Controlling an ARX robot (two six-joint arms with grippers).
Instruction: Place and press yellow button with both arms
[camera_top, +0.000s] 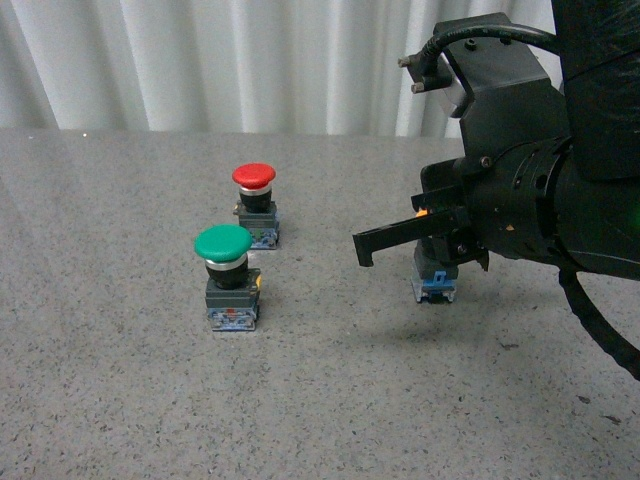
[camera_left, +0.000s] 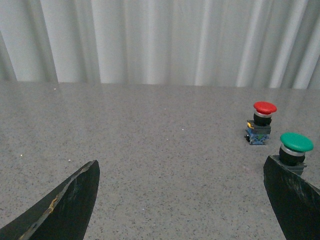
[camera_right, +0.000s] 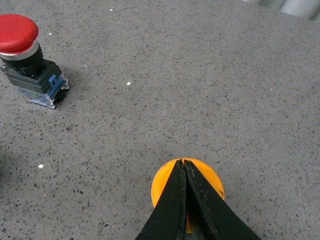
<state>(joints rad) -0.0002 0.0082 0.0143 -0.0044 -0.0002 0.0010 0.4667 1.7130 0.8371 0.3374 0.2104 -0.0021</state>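
The yellow button (camera_right: 159, 187) stands on the grey speckled table. In the right wrist view its cap shows directly under my right gripper (camera_right: 184, 163), whose fingers are shut together across it, holding nothing. Whether they touch the cap I cannot tell. The front view shows only the button's blue-clipped base (camera_top: 434, 288) beneath the right gripper (camera_top: 363, 250) and the black arm (camera_top: 540, 200). My left gripper (camera_left: 182, 200) is open over bare table, with one finger (camera_left: 75, 200) on each side of the left wrist view. The left arm is out of the front view.
A red-capped button (camera_top: 254, 178) and a green-capped button (camera_top: 223, 243) stand left of the yellow one. The green one (camera_left: 296, 142) sits just beyond one left finger (camera_left: 292, 195), the red one (camera_left: 264, 107) farther off. A white curtain (camera_top: 250, 60) hangs behind the table.
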